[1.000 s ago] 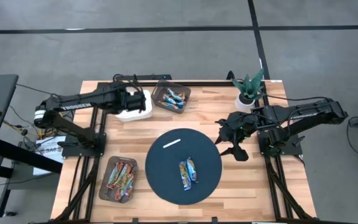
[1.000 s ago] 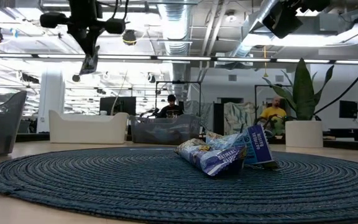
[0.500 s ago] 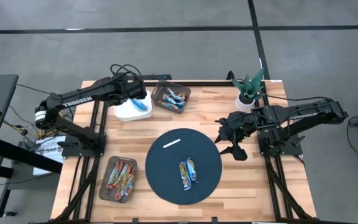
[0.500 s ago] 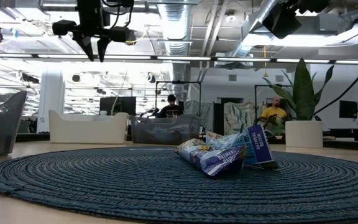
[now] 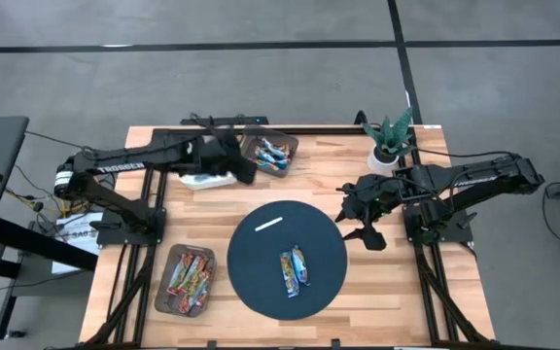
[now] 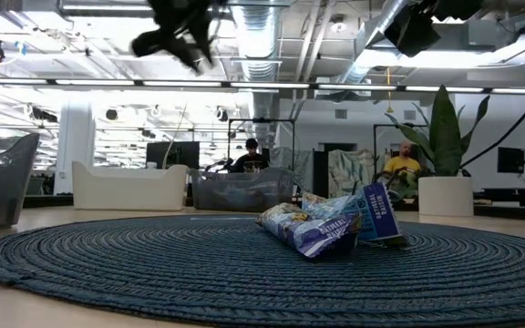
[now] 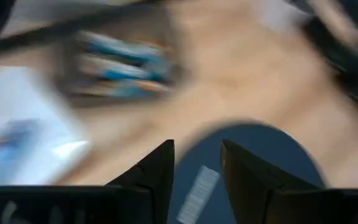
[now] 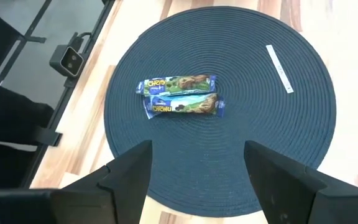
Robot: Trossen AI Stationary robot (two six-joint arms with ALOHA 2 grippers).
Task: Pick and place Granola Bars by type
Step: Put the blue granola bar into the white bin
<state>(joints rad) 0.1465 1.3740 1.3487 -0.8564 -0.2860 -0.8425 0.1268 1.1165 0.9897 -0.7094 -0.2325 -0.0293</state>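
Observation:
Two blue-wrapped granola bars [image 5: 295,269] lie side by side on the round dark blue mat [image 5: 261,282], and the right wrist view shows these bars [image 8: 179,96] too. More blue bars fill the dark far tray [image 5: 268,151]. Red/orange bars lie in the near-left tray [image 5: 188,279]. My left gripper [image 5: 244,173] hangs open and empty in the air between the white tray [image 5: 197,179] and the dark far tray. The left arm hides most of the white tray. My right gripper [image 8: 197,180] is open, raised beside the mat's right edge.
A thin white strip [image 5: 269,225] lies on the mat's far-left part. A potted plant [image 5: 393,139] stands at the far right corner. Bare wood shows between the mat and the far trays. People sit in the room behind the table.
One second ago my left gripper held a bar hanging above the white tray. It opened and let go, and the bar came to lie in that tray. The gripper then swung right and toward the mat, tipping as it went. My right arm kept still.

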